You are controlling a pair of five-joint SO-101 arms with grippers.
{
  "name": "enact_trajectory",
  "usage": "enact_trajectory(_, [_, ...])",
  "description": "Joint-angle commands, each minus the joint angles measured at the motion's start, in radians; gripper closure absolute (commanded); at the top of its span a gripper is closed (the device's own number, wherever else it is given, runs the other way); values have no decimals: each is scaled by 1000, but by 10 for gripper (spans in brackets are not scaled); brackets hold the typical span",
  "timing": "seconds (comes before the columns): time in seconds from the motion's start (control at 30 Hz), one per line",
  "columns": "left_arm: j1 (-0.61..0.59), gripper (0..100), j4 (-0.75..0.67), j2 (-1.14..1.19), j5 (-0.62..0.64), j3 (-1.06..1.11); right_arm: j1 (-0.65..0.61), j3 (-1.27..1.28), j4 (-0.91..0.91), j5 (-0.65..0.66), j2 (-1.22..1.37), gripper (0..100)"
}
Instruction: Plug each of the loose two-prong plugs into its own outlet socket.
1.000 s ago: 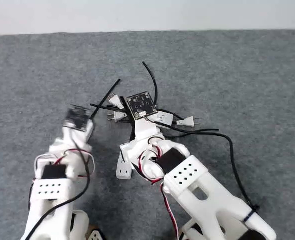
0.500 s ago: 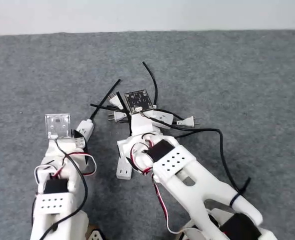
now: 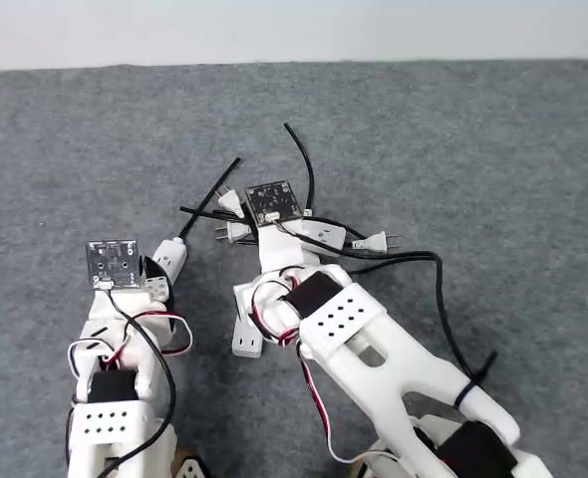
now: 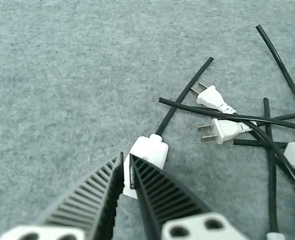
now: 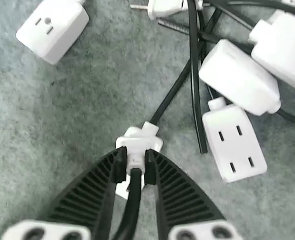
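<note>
**Right arm clamps one plug; left fingers drawn together at the outlet block**

The landmark on the grey felt-like table cover [image 3: 493, 139] is the white rectangular outlet block on a black cord [image 3: 169, 257]. In the high view its long axis runs up and to the right, and the cord leaves its far end.

Just left of the block is the left gripper [image 4: 126, 162]. Its black ribbed fingers are drawn together to a thin slit with nothing between them. The left wrist view puts the tips over the block's [image 4: 146, 152] near end. Whether they touch it cannot be told.

Right of the block and a little farther back lie two loose plugs.
- The upper white two-prong plug [image 3: 231, 202] [image 4: 213, 98] points its prongs up and to the left.
- The lower white two-prong plug [image 3: 236, 233] [image 4: 226, 130] points its prongs straight left, toward the block's cord.

The left wrist view shows black cords crossing both plugs' tail ends.

Right of the block and nearer the arms' bases, a white oblong socket piece [image 3: 246, 334] lies with its long axis toward the bases.

Farther right of the block, the right gripper [image 5: 135, 161] is clamped on a small white plug with a black cord [image 5: 136, 156]. The plug's long axis lines up with the fingers, and its cord runs back between them. In the high view the arm's own wrist covers this grip. The right wrist view shows the plug's front against a white cord-end body [image 5: 137, 141]. Whether it is seated cannot be told.

Farthest right of the block, a third loose white plug [image 3: 372, 241] points its prongs right, away from the block.
</note>
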Motion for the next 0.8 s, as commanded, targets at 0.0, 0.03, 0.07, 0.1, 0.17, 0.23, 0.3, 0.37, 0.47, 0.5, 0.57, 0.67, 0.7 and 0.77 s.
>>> enact_trajectory(0.0, [0, 987, -15, 23, 11, -45, -12, -26, 27, -12, -1, 991])
enact_trajectory(0.03, [0, 987, -18, 34, 11, -47, -12, -26, 28, -11, -1, 991])
enact_trajectory(0.07, [0, 987, -20, 41, 11, -48, -12, -26, 35, -11, -1, 991])
enact_trajectory(0.1, [0, 987, -20, 44, 11, -50, -12, -29, 38, -11, -1, 991])
enact_trajectory(0.17, [0, 987, -20, 61, 11, -62, -12, -43, 50, -9, -2, 991])
enact_trajectory(0.23, [0, 987, -20, 72, 11, -67, -7, -55, 61, -8, -2, 991])
enact_trajectory(0.3, [0, 987, -20, 74, 11, -68, -4, -60, 62, 9, -21, 991])
enact_trajectory(0.37, [0, 987, -20, 74, 11, -68, -4, -54, 65, 58, -68, 991])
enact_trajectory(0.47, [0, 987, -20, 72, 11, -68, 13, -54, 102, 110, -162, 991])
enact_trajectory(0.5, [0, 987, -20, 72, 11, -68, 25, -58, 114, 132, -189, 991])
enact_trajectory(0.57, [0, 987, -20, 71, 11, -68, 48, -63, 130, 163, -228, 991])
enact_trajectory(0.67, [0, 987, -20, 71, 11, -68, 56, -89, 159, 186, -229, 991])
enact_trajectory(0.7, [0, 987, -20, 71, 11, -67, 56, -103, 170, 187, -211, 991])
enact_trajectory(0.77, [0, 987, -20, 71, 11, -67, 50, -143, 197, 184, -150, 991])
